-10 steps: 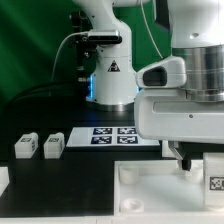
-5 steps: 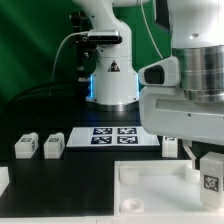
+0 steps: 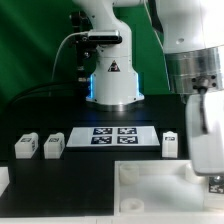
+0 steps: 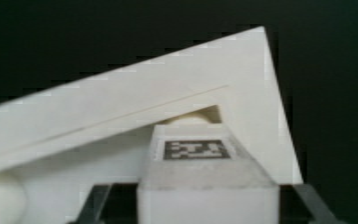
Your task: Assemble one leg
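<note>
In the wrist view my gripper (image 4: 201, 208) is shut on a leg (image 4: 199, 165), a white block with a black-and-white tag facing the camera. Dark fingers (image 4: 112, 203) press on both its sides. The leg hangs over a corner of the large white panel (image 4: 105, 115), right at a round socket (image 4: 190, 120). In the exterior view the gripper (image 3: 212, 174) holds this leg (image 3: 216, 185) low over the panel (image 3: 150, 185) at the exterior view's right edge. Three other legs (image 3: 25, 146) (image 3: 53, 144) (image 3: 170, 143) lie on the black table.
The marker board (image 3: 115, 136) lies flat behind the panel, in front of the robot's white base (image 3: 110, 80). A small white piece (image 3: 3, 180) sits at the exterior view's left edge. A green backdrop stands behind.
The wrist has turned, so the hand now looks narrow and upright. The held leg has stayed low over the panel's corner at the exterior view's right. The leg beside the marker board has come into view.
</note>
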`<state>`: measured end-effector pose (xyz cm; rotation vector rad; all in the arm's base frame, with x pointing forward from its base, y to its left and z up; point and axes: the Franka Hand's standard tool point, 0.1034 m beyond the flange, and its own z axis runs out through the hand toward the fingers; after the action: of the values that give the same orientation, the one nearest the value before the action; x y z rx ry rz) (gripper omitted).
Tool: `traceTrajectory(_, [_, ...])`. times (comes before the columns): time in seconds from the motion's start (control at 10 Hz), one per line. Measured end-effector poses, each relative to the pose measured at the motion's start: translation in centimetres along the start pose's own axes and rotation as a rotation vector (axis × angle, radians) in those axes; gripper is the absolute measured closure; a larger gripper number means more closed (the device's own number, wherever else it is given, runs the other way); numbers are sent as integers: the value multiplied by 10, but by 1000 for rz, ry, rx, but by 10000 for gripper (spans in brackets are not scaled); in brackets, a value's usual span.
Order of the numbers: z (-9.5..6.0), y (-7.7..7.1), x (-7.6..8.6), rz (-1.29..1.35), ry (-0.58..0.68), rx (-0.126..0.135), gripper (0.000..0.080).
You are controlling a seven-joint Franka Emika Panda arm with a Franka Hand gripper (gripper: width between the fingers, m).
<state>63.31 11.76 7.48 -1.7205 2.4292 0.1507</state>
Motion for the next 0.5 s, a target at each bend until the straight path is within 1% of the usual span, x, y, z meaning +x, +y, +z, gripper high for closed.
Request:
traceTrajectory(0.1, [0,0,1,-61,1,-1,508])
traceTrajectory(0.2, [0,1,1,-64,1,-2,506])
traceTrajectory(0.3, [0,1,1,-65,2,-3,377])
traceTrajectory(0.4, [1,1,1,-129,3,-4,377])
traceTrajectory(0.5, [3,4,0,-269,4,-12,242])
